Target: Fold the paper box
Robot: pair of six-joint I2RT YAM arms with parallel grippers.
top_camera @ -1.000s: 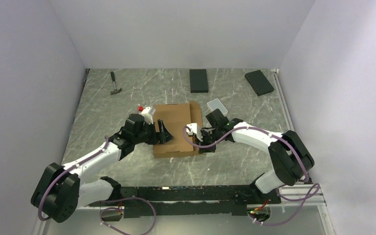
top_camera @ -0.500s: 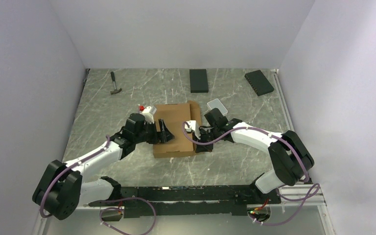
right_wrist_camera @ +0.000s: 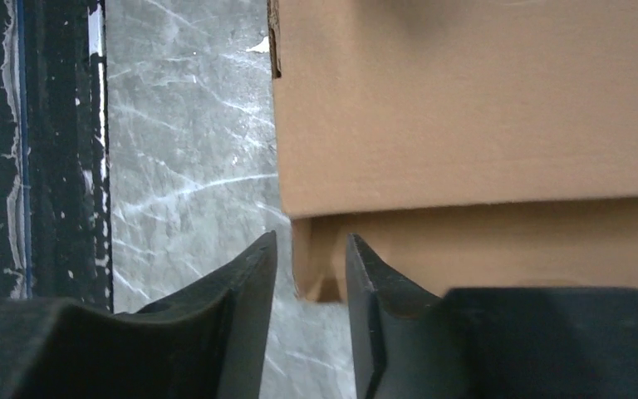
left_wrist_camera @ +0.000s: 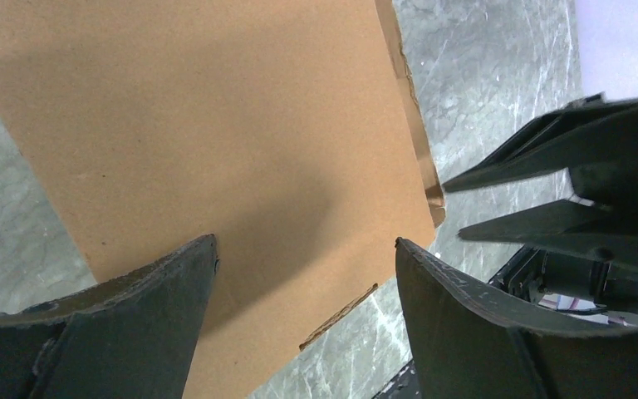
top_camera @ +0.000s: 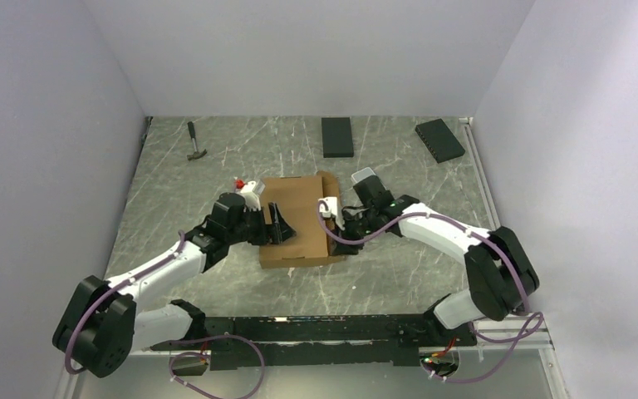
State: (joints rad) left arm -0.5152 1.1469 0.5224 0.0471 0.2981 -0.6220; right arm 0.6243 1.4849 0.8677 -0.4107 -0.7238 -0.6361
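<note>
The paper box (top_camera: 299, 218) lies flat and folded on the marble table, a brown cardboard rectangle. My left gripper (top_camera: 278, 224) is open wide above the box's left half; in the left wrist view (left_wrist_camera: 306, 243) the cardboard (left_wrist_camera: 216, 125) fills the space between its fingers. My right gripper (top_camera: 335, 220) is at the box's right edge, jaws close together but apart. In the right wrist view (right_wrist_camera: 310, 239) its fingers straddle the corner of a lower flap (right_wrist_camera: 465, 241) that sticks out under the top panel (right_wrist_camera: 465, 100); they hold nothing.
A hammer (top_camera: 195, 143) lies far left. Two black slabs (top_camera: 337, 135) (top_camera: 440, 140) lie at the back. A translucent white case (top_camera: 365, 176) sits just behind the right wrist. The black base rail (right_wrist_camera: 50, 150) runs along the near edge.
My right gripper has risen a little and opened slightly, still near the box's near right corner. The left gripper and the box have hardly moved.
</note>
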